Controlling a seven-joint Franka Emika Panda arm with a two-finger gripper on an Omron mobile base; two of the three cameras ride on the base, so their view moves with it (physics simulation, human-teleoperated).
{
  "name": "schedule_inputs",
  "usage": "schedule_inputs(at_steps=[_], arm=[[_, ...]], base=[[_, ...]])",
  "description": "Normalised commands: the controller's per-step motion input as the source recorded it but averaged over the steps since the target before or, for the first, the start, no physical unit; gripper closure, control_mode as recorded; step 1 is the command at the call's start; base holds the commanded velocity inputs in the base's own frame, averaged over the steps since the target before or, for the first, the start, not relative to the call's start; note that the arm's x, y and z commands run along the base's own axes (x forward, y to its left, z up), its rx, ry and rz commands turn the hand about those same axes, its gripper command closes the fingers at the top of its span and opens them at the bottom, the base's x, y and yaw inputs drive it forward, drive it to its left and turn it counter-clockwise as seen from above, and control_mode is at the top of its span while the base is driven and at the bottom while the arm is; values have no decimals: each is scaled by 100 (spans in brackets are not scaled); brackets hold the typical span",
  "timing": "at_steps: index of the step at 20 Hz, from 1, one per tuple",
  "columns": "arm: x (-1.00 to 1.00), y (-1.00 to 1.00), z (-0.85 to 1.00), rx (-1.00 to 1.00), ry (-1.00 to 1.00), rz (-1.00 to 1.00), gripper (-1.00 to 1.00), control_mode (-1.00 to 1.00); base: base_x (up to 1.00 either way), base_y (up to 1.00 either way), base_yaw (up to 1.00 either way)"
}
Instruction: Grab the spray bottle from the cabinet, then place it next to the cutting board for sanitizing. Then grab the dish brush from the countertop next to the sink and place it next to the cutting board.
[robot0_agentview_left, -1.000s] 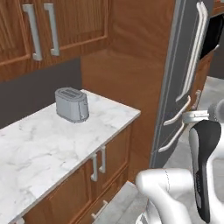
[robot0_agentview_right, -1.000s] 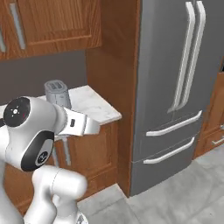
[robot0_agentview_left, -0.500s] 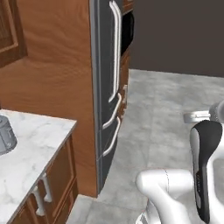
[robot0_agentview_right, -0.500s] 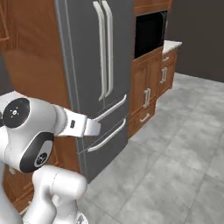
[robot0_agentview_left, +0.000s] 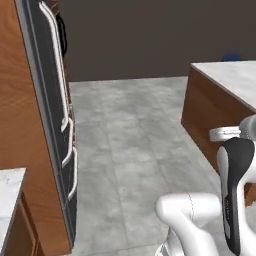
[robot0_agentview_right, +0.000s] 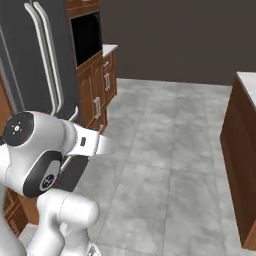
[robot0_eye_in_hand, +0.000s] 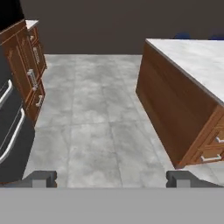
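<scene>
My gripper (robot0_eye_in_hand: 112, 179) is open; its two dark fingertips (robot0_eye_in_hand: 41, 178) stand far apart at the bottom of the hand view with nothing between them, pointing out over bare floor. A corner of the white marble countertop (robot0_agentview_left: 8, 192) shows at the lower left of the left base view. The spray bottle, the cutting board, the dish brush and the sink are out of view.
A dark grey refrigerator (robot0_agentview_left: 50, 125) (robot0_agentview_right: 40, 65) stands on the left, with a black wall oven (robot0_agentview_right: 86, 37) and low wooden cabinets (robot0_eye_in_hand: 26, 65) beyond it. A marble-topped wooden island (robot0_eye_in_hand: 188, 61) (robot0_agentview_left: 225, 80) stands on the right. Grey tiled floor (robot0_eye_in_hand: 87, 113) lies open between them.
The whole picture has swept sideways as the base turned: the toaster and counter slid off to the left, the refrigerator moved left, and the island came in on the right. The gripper stays open.
</scene>
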Motion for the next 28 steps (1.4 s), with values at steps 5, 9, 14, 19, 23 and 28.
schedule_inputs(at_steps=[5,9,14,19,23,28], arm=[[0,0,0,0,0,0,-100,100],[0,0,0,0,0,0,-100,100],[0,0,0,0,0,0,-100,100],[0,0,0,0,0,0,-100,100],[0,0,0,0,0,0,-100,100],[0,0,0,0,0,0,-100,100]], base=[[23,15,-67],[21,0,-62],[20,0,-56],[67,-51,-30],[100,-100,-1],[100,-100,4]])
